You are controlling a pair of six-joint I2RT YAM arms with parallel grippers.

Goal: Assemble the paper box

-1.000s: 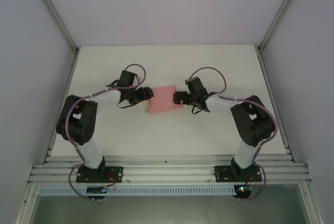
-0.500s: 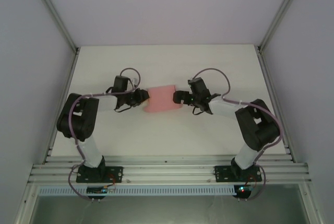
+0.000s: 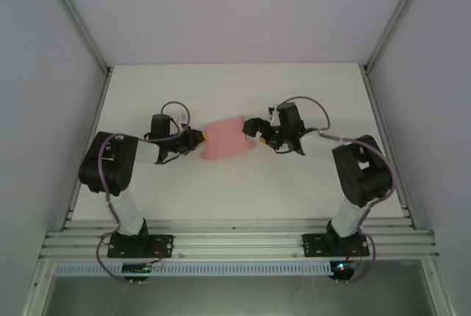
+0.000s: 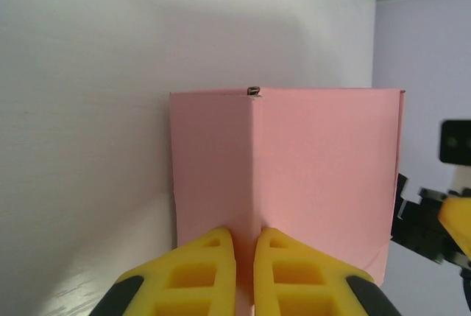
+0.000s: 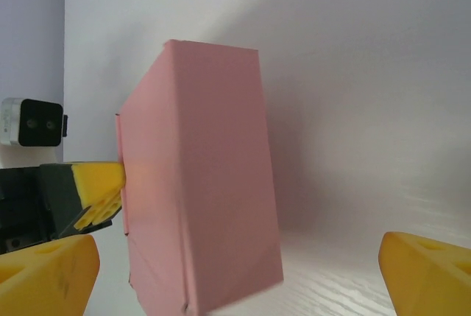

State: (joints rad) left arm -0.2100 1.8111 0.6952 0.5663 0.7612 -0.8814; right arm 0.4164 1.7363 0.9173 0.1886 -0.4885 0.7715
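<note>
Box [image 3: 229, 139] at middle of table [image 3: 294, 183], between the arms, folded up into shape. Left gripper [image 4: 245, 248] pinched tight on its left edge crease, likely to anchor it. Right gripper [image 3: 255, 128] spread wide at the right side, holding nothing, probably free to press a flap.

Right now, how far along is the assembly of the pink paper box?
Done: the small pink paper box is folded into a rectangular shape. In hand: the left jaws are shut on its folded edge; the right jaws stand open at its other side, not gripping. Left: probably closing its ends; their state is hidden.
</note>
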